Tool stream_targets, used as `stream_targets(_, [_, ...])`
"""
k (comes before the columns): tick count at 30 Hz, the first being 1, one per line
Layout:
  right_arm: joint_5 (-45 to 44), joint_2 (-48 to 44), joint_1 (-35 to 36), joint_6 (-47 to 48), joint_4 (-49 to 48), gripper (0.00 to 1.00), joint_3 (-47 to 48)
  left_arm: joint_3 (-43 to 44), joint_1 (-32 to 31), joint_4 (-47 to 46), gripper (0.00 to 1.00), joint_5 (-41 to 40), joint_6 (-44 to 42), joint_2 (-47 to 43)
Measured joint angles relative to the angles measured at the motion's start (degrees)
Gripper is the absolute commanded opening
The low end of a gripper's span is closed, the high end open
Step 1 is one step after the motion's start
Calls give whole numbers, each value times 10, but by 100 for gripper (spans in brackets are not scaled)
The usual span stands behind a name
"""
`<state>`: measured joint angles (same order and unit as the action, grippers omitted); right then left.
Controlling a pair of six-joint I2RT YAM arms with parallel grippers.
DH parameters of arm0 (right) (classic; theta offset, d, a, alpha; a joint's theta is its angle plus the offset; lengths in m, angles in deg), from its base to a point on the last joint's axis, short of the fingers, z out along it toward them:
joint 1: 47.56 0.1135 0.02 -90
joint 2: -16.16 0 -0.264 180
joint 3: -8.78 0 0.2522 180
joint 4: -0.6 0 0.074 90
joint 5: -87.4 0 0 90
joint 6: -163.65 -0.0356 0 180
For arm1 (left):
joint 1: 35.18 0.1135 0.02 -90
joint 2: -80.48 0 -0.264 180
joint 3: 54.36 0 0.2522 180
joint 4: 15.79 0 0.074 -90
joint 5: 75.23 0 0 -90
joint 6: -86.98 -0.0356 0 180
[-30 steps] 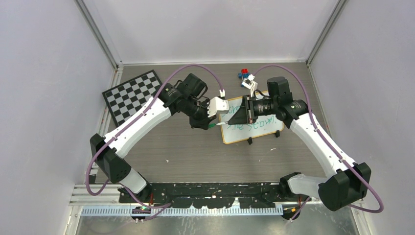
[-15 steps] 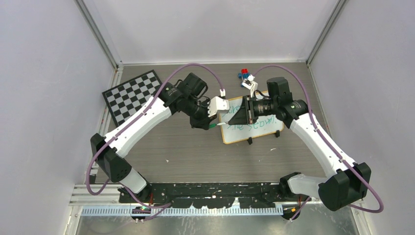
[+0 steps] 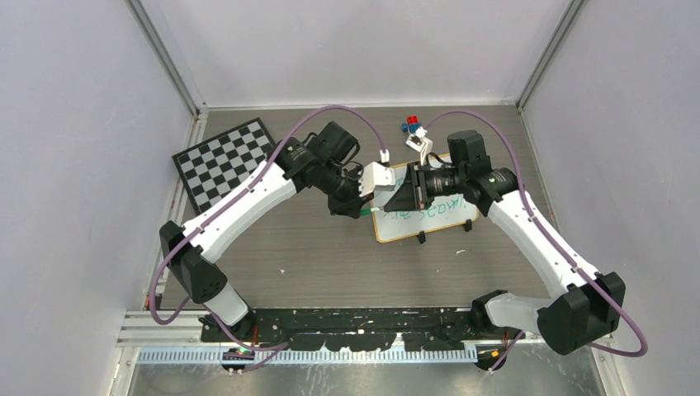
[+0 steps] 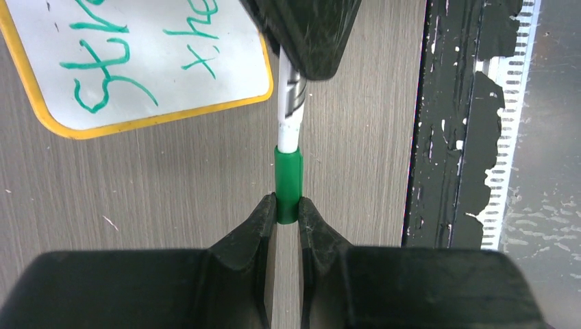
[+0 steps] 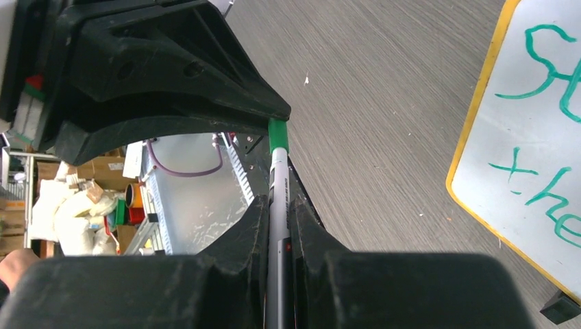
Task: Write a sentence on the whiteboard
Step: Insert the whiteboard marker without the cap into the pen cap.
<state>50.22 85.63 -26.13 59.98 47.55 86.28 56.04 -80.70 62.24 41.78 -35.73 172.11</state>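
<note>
The left gripper [image 4: 288, 204] was closed on a green cap [image 4: 288, 179], its two black fingers pinching the cap's lower end. The cap sat over one end of a white marker [image 4: 290, 103]. Whether it was pushed fully home could not be told. The right gripper [image 5: 277, 205] faced the left one and was clamped around the marker's barrel, so both arms held one straight line between them, above the grey table [image 4: 137, 185].

Just beside the marker lay the whiteboard [image 4: 226, 77], flat on the table with its yellow frame near the barrel but apart from it. The sentence [image 4: 109, 75] ran across it in green, in two lines. The left wrist view showed only the opening letters "Str" and "the". A checkerboard [image 3: 223, 161] lay well apart, at the far left.

The writing looked finished, so the step in hand was probably capping the marker. To do it well, the two grippers should keep cap and barrel on one axis and press straight together, with no sideways bend. Neither grip should loosen until the cap seats. The marker should also stay off the board, so the green lines are not smeared.
</note>
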Motion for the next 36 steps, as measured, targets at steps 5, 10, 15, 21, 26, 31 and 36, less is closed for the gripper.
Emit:
stream_targets(5, [5, 8, 6, 0, 0, 0, 0, 17, -23, 1, 0, -17, 8, 9])
stream_targets(10, [17, 15, 9, -6, -1, 0, -3, 35, -50, 16, 0, -64, 12, 19])
stream_targets(15, [24, 16, 11, -15, -16, 0, -14, 71, -65, 52, 0, -99, 25, 39])
stream_targets(21, [29, 16, 19, -20, -30, 0, -25, 105, -87, 92, 0, -139, 39, 59])
stream_targets(26, [35, 15, 24, -37, -37, 0, -31, 142, -107, 131, 0, -166, 54, 83])
stream_targets(31, [43, 15, 25, -47, -49, 0, -32, 179, -111, 163, 0, -179, 70, 100])
stream_targets(36, [44, 15, 25, -38, -44, 0, -30, 187, -112, 170, 0, -180, 75, 104])
